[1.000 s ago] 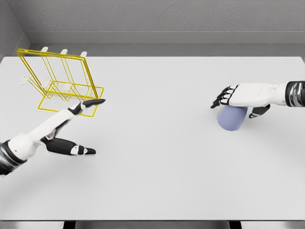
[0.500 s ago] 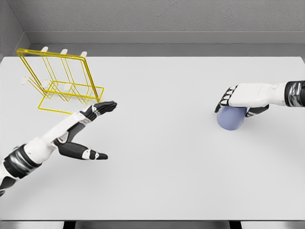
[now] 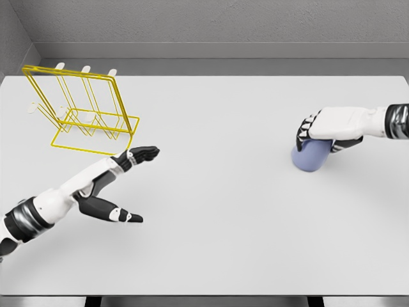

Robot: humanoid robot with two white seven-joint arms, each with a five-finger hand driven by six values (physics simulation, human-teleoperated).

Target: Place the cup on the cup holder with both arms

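Since 1 second ago: left hand (image 3: 121,176) has drawn clear of the rack's front edge and shifted right over bare table; right hand (image 3: 326,128) has curled down onto the cup, fingers wrapping its near-left side where earlier they lay flat across the top.

Item 1, cup (image 3: 310,158): pale blue-violet, on the white table (image 3: 217,204) at far right, well apart from the holder; largely covered from above by the right hand; whether it has left the surface cannot be told.

Item 2, cup holder (image 3: 80,112): yellow wire rack with white-tipped pegs, at the far left corner, unoccupied.

Item 3, right hand: closed around the cup's upper part, dark fingertips over its left side, thumb at its right side.

Item 4, left hand: spread and holding nothing, fingers extended toward the table's middle, thumb stretched out below; just in front of the rack, not touching it.

Status: grasp appears formed or nearly so; lift, carry across the table, probable handover to the left hand, and seating on a peg all remain; judged an early stage.
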